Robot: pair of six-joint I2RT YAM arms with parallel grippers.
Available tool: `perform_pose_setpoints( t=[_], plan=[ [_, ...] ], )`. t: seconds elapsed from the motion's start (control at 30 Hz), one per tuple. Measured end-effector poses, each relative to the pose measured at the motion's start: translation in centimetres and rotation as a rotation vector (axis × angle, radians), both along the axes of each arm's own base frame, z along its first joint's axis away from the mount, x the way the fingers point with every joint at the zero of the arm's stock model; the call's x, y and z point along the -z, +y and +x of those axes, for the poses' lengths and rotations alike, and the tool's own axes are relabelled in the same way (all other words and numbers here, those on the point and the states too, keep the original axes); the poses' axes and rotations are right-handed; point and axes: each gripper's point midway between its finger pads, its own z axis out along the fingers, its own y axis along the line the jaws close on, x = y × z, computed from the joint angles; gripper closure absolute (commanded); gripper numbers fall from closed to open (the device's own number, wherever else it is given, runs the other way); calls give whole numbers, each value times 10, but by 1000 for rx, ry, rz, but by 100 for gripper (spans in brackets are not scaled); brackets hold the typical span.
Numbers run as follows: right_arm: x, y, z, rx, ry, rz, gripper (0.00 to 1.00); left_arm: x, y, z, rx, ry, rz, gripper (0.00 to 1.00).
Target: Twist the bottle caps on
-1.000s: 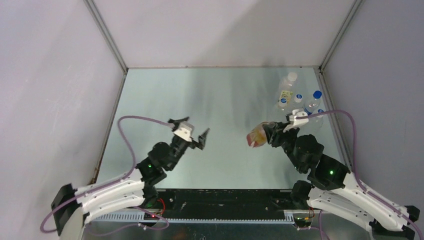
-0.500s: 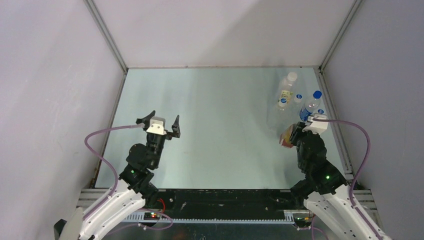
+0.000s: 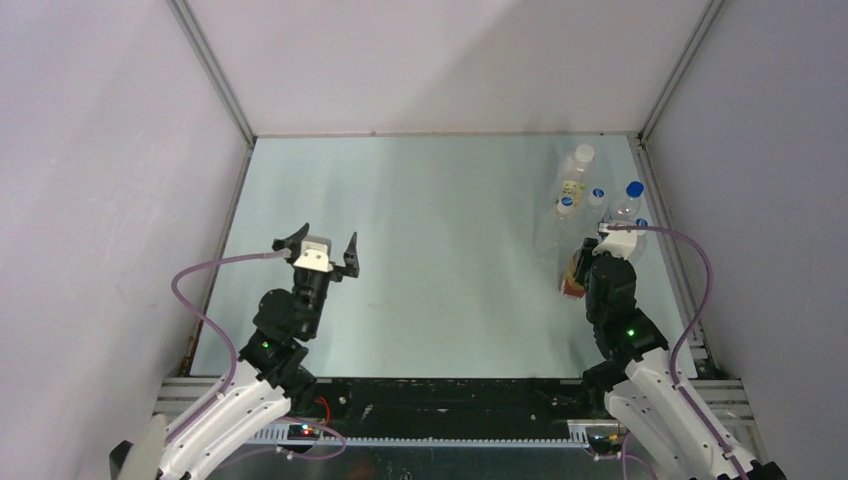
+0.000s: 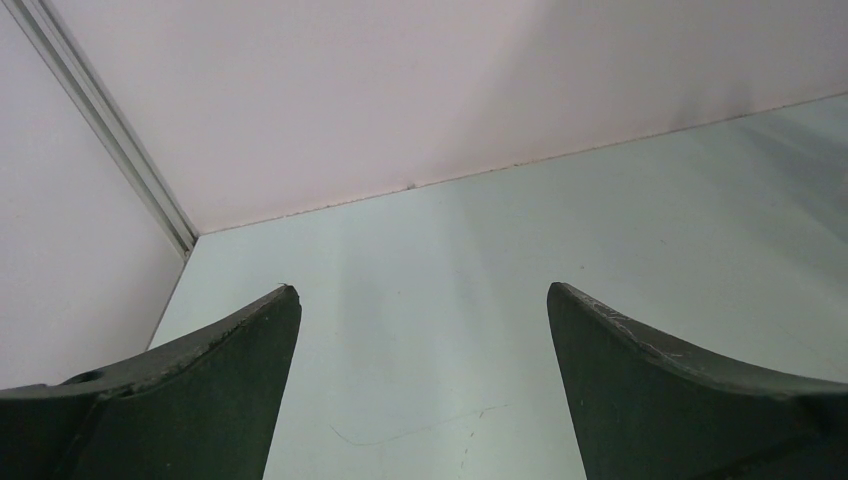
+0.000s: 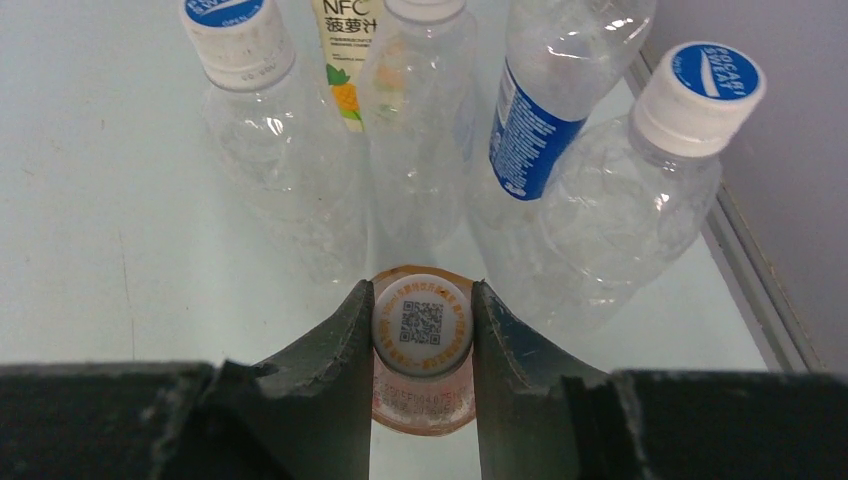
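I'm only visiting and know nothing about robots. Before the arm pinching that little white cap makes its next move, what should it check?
1. Right jaws shut on the white cap: ok, one finger on each side.
2. Cap seated on the amber bottle: ok; how tight, cannot tell.
3. Bottle's base resting on the table: cannot tell, hidden beneath the cap.
4. Left jaws steadying that bottle: not ok; they are wide open, empty and far across the table.
5. Clear bottle on the left and clear bottle on the right capped: ok.
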Motion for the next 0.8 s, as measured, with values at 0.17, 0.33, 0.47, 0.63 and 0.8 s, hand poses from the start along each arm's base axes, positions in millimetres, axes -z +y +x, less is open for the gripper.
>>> perform_pose_setpoints(
  t=[0.17, 0.33, 0.47, 0.63, 0.8],
  plan=[
    [1, 4, 5, -20, 1, -2, 63, -1, 1, 0, -1, -2, -1, 0],
    [1, 6, 5, -31, 3, 6, 45, -1, 1, 0, -3, -5, 5, 0],
    [3, 8, 4, -40, 8, 13, 33, -1, 1, 0, -3, -5, 5, 0],
    [-2, 11, 2, -58, -12, 30, 25, -1, 1, 0, -2, -5, 5, 0],
    [-16, 12, -5, -76, -36, 52, 4, 0, 0, -2, 5, 10, 18, 0]
  ],
)
